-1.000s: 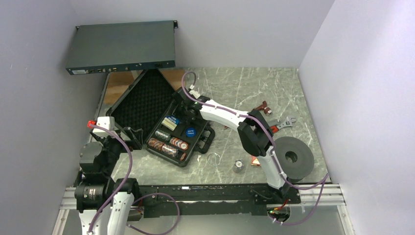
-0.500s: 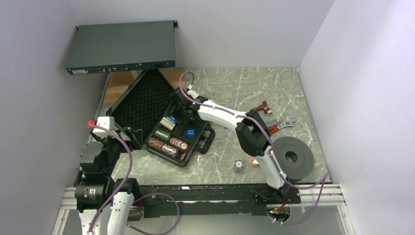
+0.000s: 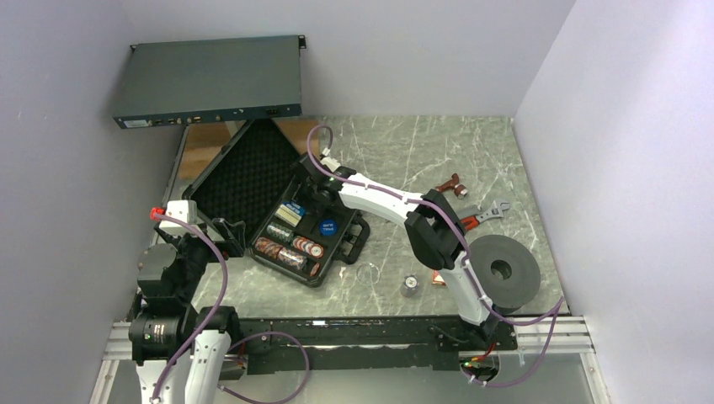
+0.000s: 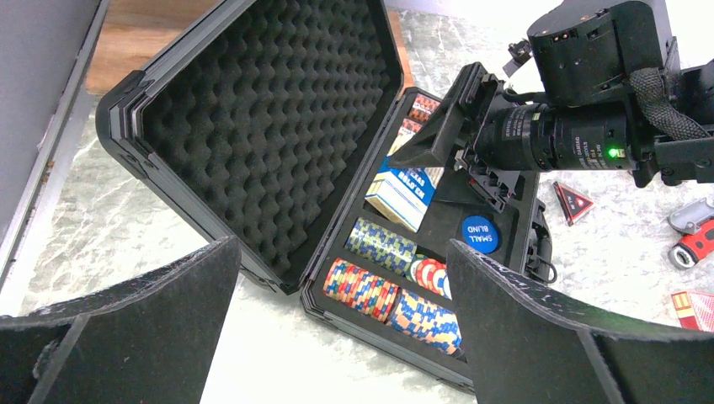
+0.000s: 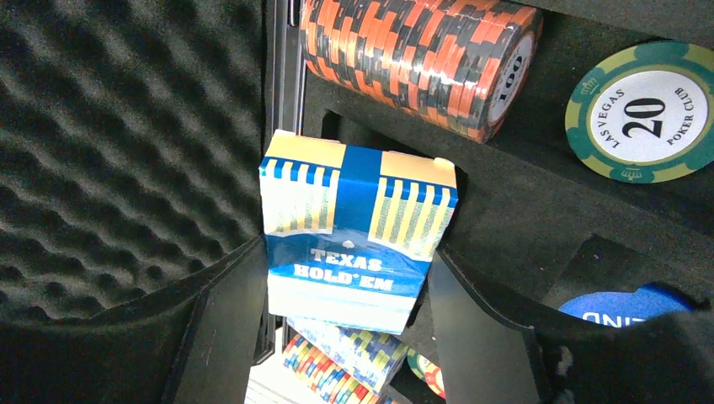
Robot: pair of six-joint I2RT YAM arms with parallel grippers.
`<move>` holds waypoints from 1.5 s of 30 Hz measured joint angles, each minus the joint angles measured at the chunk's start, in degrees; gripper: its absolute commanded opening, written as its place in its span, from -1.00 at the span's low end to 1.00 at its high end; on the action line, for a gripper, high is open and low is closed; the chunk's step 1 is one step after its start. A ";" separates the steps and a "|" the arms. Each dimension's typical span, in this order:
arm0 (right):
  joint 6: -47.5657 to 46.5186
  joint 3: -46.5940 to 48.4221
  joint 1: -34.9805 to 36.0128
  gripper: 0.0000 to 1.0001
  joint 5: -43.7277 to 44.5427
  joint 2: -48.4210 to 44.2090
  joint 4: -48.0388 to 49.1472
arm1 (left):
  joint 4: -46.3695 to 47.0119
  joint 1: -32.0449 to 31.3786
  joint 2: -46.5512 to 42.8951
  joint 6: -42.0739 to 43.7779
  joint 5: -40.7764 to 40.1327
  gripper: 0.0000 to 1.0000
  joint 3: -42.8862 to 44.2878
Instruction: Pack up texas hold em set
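The marble tabletop (image 3: 421, 151) carries the black case (image 3: 244, 181), which lies open with its foam-lined lid laid back to the left. The left fingers (image 4: 168, 311) are spread wide, hold nothing and hover near the case's front left edge. The right fingers (image 5: 480, 337) reach into the tray, partly open, and press both sides of the blue and yellow card box (image 5: 358, 236), which sits beside the hinge. Chip rolls (image 4: 379, 290) and a blue disc (image 4: 477, 233) lie in the tray nearby.

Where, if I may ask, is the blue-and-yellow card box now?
The card box sits mid right-wrist view, in the right gripper, over the case tray beside the foam lid.
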 measured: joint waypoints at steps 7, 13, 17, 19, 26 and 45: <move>-0.11 0.00 0.22 -0.11 0.98 -0.07 -0.85 | 0.00 0.04 0.00 0.00 -0.09 0.98 0.00; -1.31 -0.44 0.26 0.56 0.94 -0.48 -0.68 | 0.00 0.04 0.02 0.00 -0.46 0.98 0.00; -3.10 -2.69 0.46 0.86 0.79 -2.97 -1.01 | 0.00 0.04 0.07 0.00 -0.48 0.98 0.00; -4.31 -3.93 0.63 0.89 0.85 -4.50 -3.13 | 0.00 0.04 0.17 -0.02 -0.50 0.98 0.00; -9.11 -7.61 1.25 0.74 0.94 -7.08 -5.20 | -0.02 0.04 0.96 -0.02 -1.01 0.98 0.00; -21.59 -8.44 4.04 -1.00 -0.46 -11.50 9.38 | -0.09 0.04 3.58 -0.07 -1.95 0.98 0.00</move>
